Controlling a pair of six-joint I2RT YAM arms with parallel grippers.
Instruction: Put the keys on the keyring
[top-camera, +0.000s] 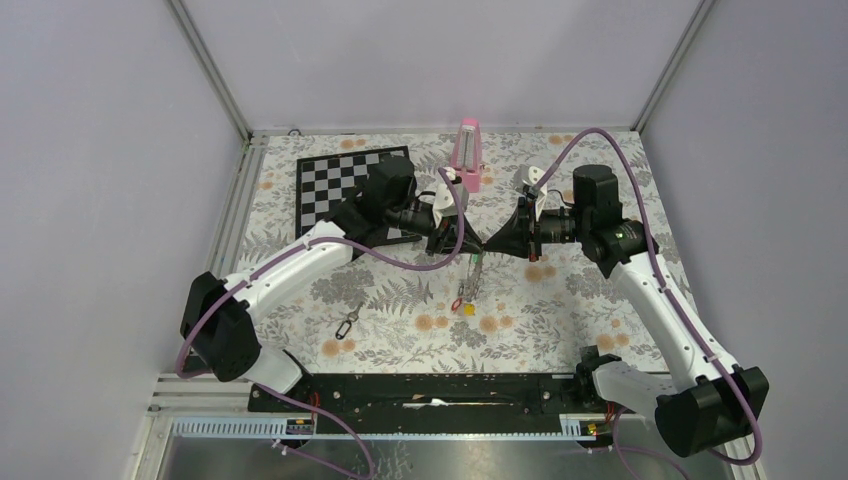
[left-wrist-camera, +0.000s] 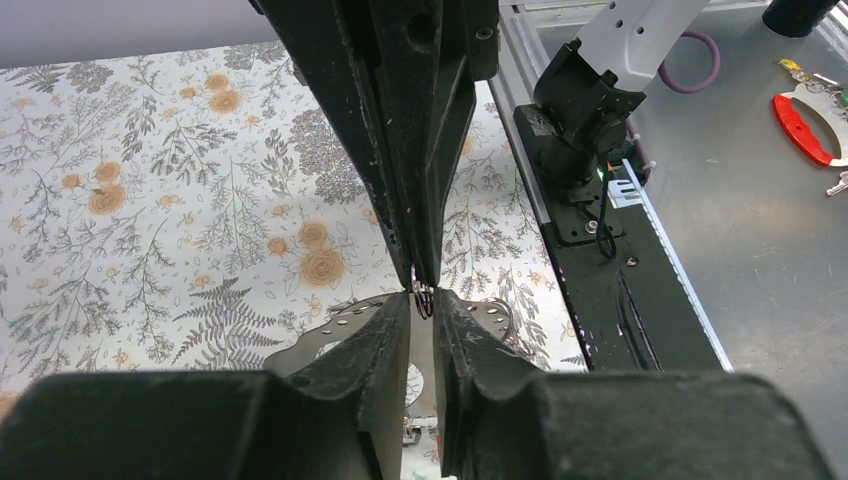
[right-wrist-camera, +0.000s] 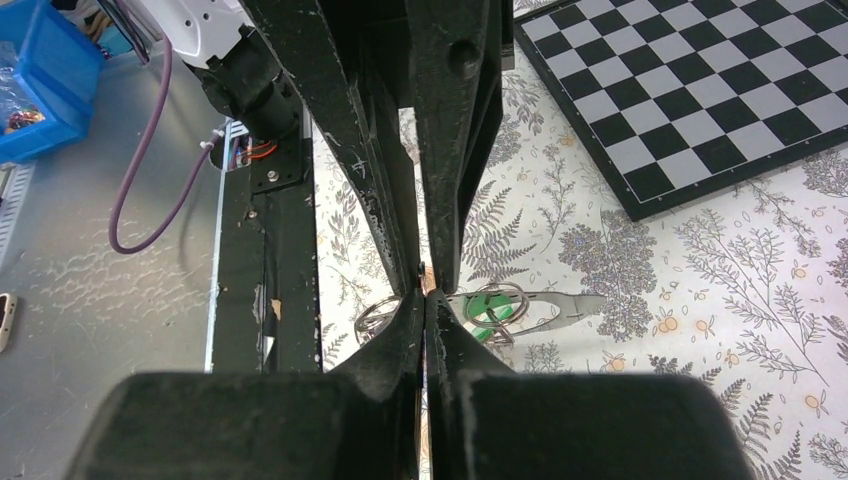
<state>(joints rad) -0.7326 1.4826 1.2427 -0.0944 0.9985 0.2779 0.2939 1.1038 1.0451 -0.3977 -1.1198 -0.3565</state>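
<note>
Both grippers meet tip to tip above the mat. My right gripper (top-camera: 489, 247) (right-wrist-camera: 424, 294) is shut on a thin wire ring, the keyring (left-wrist-camera: 421, 301). My left gripper (top-camera: 473, 244) (left-wrist-camera: 422, 298) faces it, its jaws a narrow slit apart with that ring in the slit. Whether its pads press the ring does not show. A bunch of keys (top-camera: 469, 288) hangs below the tips, with red and yellow tags lowest. In the right wrist view a green tag (right-wrist-camera: 487, 304) and small silver rings hang behind my fingers. One more key (top-camera: 347, 322) lies on the mat, left of centre.
A chessboard (top-camera: 335, 185) lies at the back left and a pink metronome (top-camera: 467, 150) stands at the back centre. The black base rail (top-camera: 430, 390) runs along the near edge. Off the table are a blue bin (right-wrist-camera: 40, 80) and a red tool (left-wrist-camera: 805, 125).
</note>
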